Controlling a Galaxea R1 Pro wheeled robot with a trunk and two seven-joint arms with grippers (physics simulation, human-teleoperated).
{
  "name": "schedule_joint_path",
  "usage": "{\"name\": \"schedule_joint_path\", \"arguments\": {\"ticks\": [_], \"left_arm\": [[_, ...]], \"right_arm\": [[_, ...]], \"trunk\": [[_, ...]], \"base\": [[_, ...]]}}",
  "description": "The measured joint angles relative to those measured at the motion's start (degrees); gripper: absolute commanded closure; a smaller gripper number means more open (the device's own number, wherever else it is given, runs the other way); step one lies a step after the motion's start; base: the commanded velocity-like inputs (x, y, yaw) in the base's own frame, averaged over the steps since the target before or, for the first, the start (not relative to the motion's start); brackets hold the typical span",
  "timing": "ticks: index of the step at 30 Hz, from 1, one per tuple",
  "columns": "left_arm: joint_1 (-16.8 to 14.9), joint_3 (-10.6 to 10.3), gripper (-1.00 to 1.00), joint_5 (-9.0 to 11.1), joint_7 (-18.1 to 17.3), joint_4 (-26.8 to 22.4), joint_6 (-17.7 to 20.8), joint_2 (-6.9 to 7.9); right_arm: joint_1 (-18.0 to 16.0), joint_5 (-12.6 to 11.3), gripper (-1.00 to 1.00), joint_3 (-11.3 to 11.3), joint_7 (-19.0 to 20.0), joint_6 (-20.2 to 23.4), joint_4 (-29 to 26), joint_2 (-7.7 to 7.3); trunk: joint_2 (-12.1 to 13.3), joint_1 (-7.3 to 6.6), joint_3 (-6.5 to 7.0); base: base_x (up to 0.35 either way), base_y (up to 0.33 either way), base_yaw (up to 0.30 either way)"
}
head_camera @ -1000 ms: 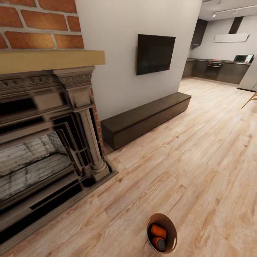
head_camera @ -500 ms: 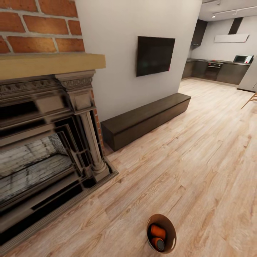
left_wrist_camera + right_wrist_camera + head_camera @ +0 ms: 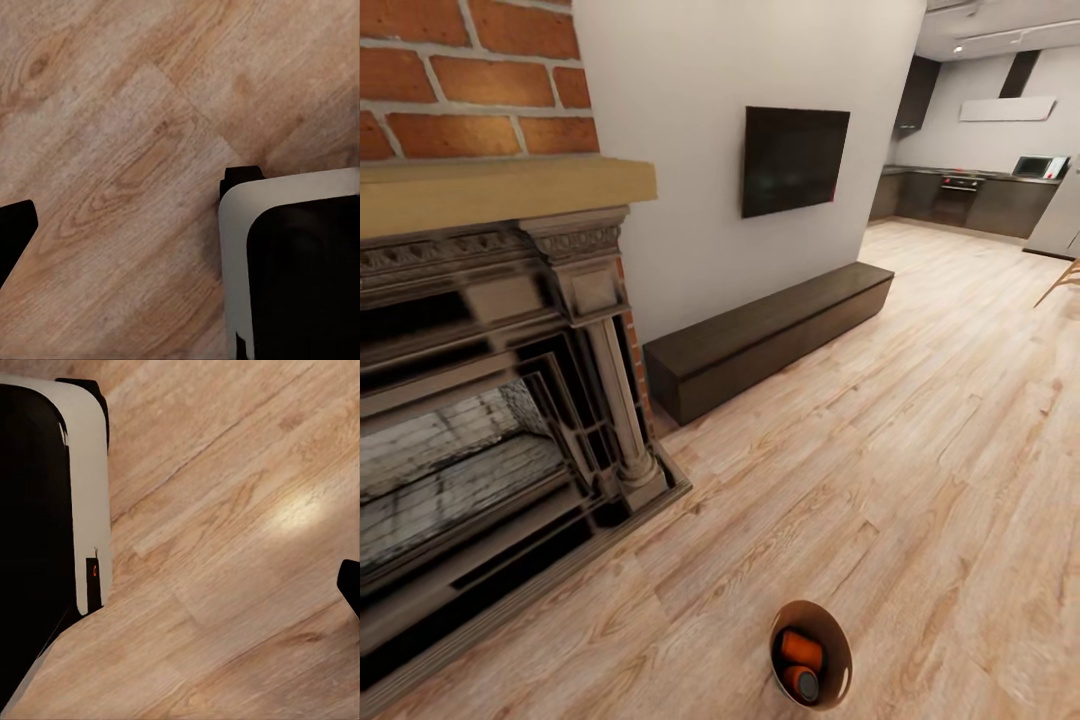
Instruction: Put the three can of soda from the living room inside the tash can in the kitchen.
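Note:
The tash can (image 3: 841, 638), a small round bin with a brown inside, stands on the wood floor at the bottom of the head view. Two orange cans of soda lie in it, one (image 3: 801, 647) above the other (image 3: 803, 684), whose dark grey top faces up. This is the living room, with the kitchen (image 3: 970, 195) far off at the upper right. A dark fingertip (image 3: 13, 236) of my left gripper shows at the frame's edge over bare floor. A dark fingertip (image 3: 351, 585) of my right gripper does the same. Nothing is between the fingers.
A brick fireplace (image 3: 490, 380) with a dark carved surround fills the left. A long dark low bench (image 3: 770, 335) runs along the wall under a black TV (image 3: 794, 158). Open wood floor stretches right towards the kitchen. My white-and-black base (image 3: 300, 262) sits close beside both grippers.
The whole head view has shifted slightly downwards, so the camera has moved. The bin and the cans in it lie as before.

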Motion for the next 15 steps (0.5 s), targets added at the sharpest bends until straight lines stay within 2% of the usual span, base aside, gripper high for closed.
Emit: {"name": "schedule_joint_path", "arguments": {"ticks": [2,3,5,15], "left_arm": [[0.0,0.0,-1.00,0.0,0.0,0.1,0.0,-0.30],[0.0,-0.2,-1.00,-0.1,0.0,0.2,0.1,-1.01],[0.0,-0.8,-1.00,-0.1,0.1,0.3,0.2,-1.61],[0.1,-2.5,-1.00,0.0,0.2,0.4,2.4,-2.26]], "right_arm": [[0.0,0.0,-1.00,0.0,0.0,0.0,0.0,0.58],[0.0,0.0,-1.00,0.0,0.0,0.0,0.0,1.18],[0.0,0.0,-1.00,0.0,0.0,0.0,0.0,1.42],[0.3,-0.6,-1.00,-0.1,-0.1,0.1,0.0,1.57]], "trunk": [[0.8,-0.44,0.36],[1.2,-0.66,0.54],[2.0,-1.10,0.90],[6.0,-3.29,2.69]], "base": [[0.000,0.000,0.000],[0.000,0.000,0.000],[0.000,0.000,0.000],[0.000,0.000,0.000]]}}
